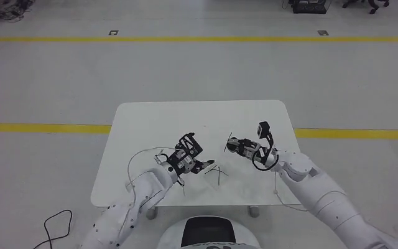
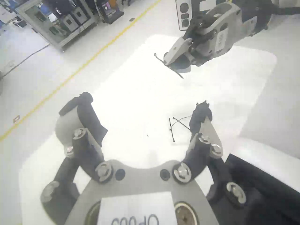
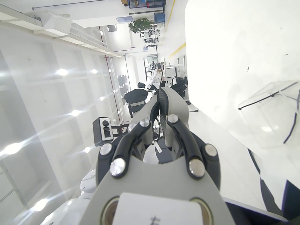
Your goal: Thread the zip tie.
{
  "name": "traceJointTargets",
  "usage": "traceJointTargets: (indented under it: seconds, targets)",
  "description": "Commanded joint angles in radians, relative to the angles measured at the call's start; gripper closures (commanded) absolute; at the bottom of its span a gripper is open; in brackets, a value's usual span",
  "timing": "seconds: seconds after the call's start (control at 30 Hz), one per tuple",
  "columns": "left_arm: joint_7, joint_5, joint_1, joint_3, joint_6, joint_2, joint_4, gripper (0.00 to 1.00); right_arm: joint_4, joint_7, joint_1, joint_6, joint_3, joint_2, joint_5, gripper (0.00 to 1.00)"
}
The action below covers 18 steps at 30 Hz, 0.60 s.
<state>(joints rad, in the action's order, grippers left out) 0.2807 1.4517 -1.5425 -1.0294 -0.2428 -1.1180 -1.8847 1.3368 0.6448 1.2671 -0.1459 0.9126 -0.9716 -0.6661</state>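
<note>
Over the table's (image 1: 155, 118) middle, your right gripper (image 2: 169, 63) has its fingers pressed together on a tie (image 2: 177, 73), pinched near mid-length and held off the surface, with both ends sticking out straight. So the pick-up looks done and the threading does not: you can see no loop, and the tail is not in the head. Your left gripper (image 2: 144, 101) is spread wide and holds nothing. It faces the tie from 9 o'clock, near it but not touching. My guess is that it must take one free end and feed it through.

Three loose ties (image 2: 172, 129) lie crossed on the table at about 5 o'clock from the left gripper, close under its nearer finger, so a low sweep could drag them. The near edge at 6 o'clock is not far behind both wrists. The broadest stretch of tabletop lies toward 12 o'clock, so work there rather than toward yourself.
</note>
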Motion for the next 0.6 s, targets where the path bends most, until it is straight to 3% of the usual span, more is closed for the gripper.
traceJointTargets:
  seconds: [0.0,0.13,0.2,0.33,0.4,0.57]
  targets:
    - [0.001,-0.001,0.000,0.000,-0.001,0.000,0.000,0.00,0.000,0.000,0.000,0.000,0.000,0.000,0.000,1.00]
    - [-0.022,0.103,0.017,0.023,-0.049,0.005,-0.006,0.00,0.024,-0.007,0.002,0.034,-0.003,-0.005,0.010,1.00]
    - [-0.011,0.118,0.045,0.035,-0.091,0.014,-0.016,0.00,0.036,-0.008,-0.004,0.058,-0.003,-0.008,0.012,1.00]
    - [0.042,0.118,0.143,0.131,-0.097,0.064,-0.037,0.00,0.050,-0.007,-0.028,0.147,-0.013,-0.018,0.016,1.00]
    - [0.052,0.118,0.190,0.180,-0.097,0.090,-0.037,0.00,0.053,-0.013,-0.037,0.162,-0.022,-0.024,0.024,1.00]
    - [0.059,0.118,0.199,0.184,-0.091,0.094,-0.034,0.00,0.052,-0.014,-0.038,0.163,-0.023,-0.025,0.025,1.00]
